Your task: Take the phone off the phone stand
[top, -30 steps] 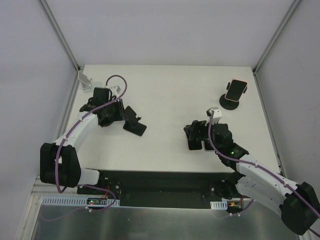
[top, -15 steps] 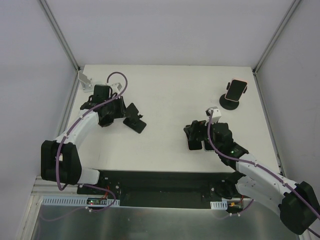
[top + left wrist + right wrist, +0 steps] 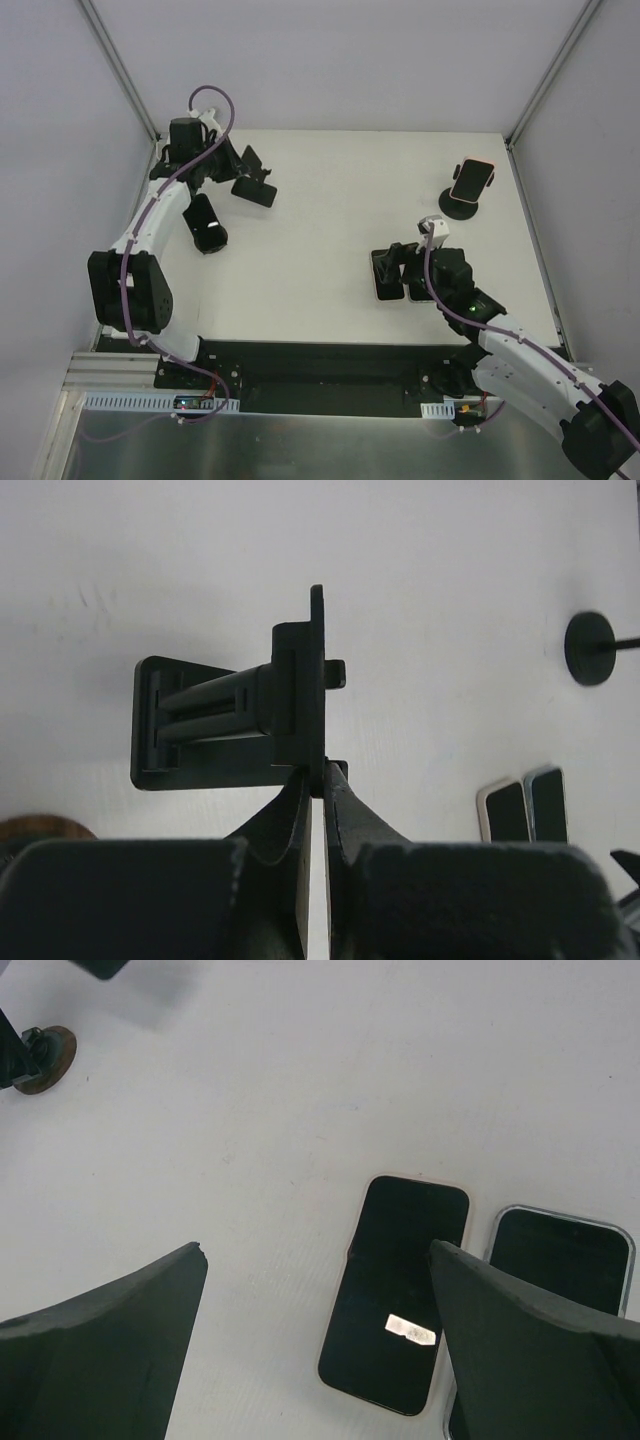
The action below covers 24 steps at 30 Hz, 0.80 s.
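A pink-cased phone [image 3: 472, 177] sits in a black round-based stand [image 3: 458, 208] at the back right; the stand's base also shows in the left wrist view [image 3: 590, 648]. My left gripper [image 3: 232, 172] is shut on an empty black phone stand [image 3: 256, 186], held off the table at the back left; the fingertips [image 3: 318, 785] pinch its upright plate [image 3: 300, 695]. My right gripper [image 3: 398, 262] is open and empty over two phones lying flat, a pale-cased one [image 3: 398, 1290] and a clear-cased one [image 3: 562, 1260]. The phone in the stand is well behind and to the right of it.
The two flat phones [image 3: 383, 275] lie side by side at centre right and also show in the left wrist view [image 3: 522, 805]. A small brown disc [image 3: 45, 1055] sits on the table at the far left of the right wrist view. Metal frame posts stand at the table's back corners.
My left arm has swung to the back left corner, carrying the black stand up and away from the table's middle. My right gripper has barely moved, still over the two flat phones.
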{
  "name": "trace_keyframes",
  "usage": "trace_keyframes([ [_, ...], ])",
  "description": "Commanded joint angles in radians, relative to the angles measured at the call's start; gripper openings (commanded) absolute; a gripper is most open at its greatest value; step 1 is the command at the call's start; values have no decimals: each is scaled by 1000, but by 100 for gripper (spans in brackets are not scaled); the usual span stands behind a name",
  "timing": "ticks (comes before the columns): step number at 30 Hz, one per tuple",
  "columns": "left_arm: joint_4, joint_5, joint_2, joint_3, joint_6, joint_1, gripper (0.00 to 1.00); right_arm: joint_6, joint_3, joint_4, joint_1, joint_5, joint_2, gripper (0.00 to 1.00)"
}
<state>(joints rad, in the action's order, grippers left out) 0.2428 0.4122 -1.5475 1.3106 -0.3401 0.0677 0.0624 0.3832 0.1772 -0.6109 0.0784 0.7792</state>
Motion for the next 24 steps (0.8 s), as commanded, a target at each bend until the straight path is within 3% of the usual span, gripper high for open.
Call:
trace_keyframes([
  [1, -85, -13, -92, 153, -30, -48, 0, -19, 36, -33, 8, 14, -50, 96],
  [9, -128, -46, -275, 369, -71, -161, 0, -30, 43, -74, 11, 27, -80, 96],
  [17, -180, 16, -503, 568, -112, -233, 0, -39, 71, -87, 16, 43, -52, 96],
  [24, -220, 65, -649, 641, -142, -272, 0, -36, 94, -84, 17, 58, -11, 96],
])
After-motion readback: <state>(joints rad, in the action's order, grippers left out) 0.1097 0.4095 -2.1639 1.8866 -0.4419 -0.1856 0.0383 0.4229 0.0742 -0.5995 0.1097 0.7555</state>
